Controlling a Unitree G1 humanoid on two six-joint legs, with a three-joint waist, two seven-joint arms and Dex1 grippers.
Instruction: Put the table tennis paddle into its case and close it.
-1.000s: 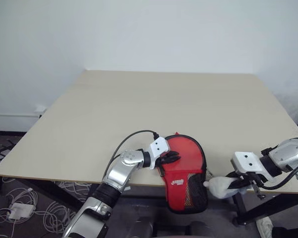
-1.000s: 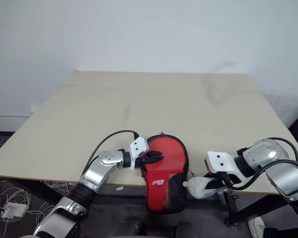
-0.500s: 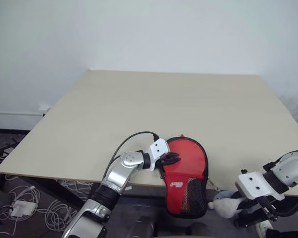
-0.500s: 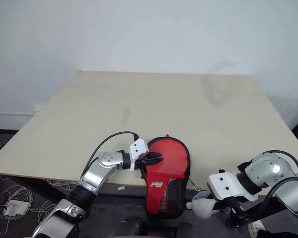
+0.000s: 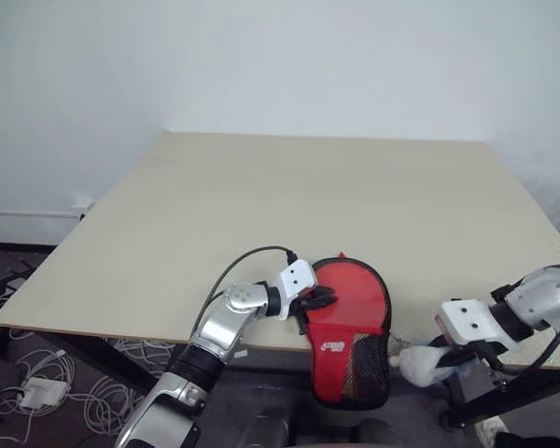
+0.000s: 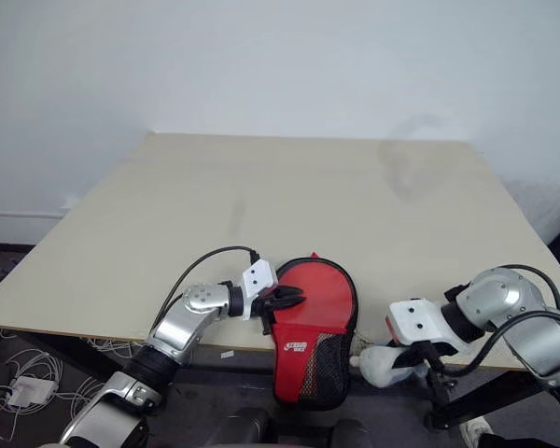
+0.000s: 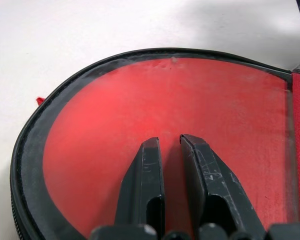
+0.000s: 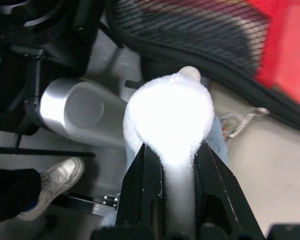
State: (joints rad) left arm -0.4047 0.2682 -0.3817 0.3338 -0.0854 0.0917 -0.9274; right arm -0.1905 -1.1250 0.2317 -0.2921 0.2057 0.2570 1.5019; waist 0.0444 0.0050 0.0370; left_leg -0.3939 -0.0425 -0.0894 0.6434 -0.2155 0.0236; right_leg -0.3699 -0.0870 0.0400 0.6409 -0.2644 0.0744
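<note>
Lying at the table's (image 5: 261, 205) near edge, about six o'clock, the red case (image 5: 350, 322) hangs its black mesh end over the side. From nine o'clock the left gripper (image 5: 325, 299) rests on its red face, fingers (image 7: 145, 190) nearly together and holding nothing. Off at three o'clock, past the table edge, the right gripper (image 6: 392, 362) is clamped on a white fluffy pad (image 8: 170, 120), near a small metal zip pull (image 8: 240, 122).
</note>
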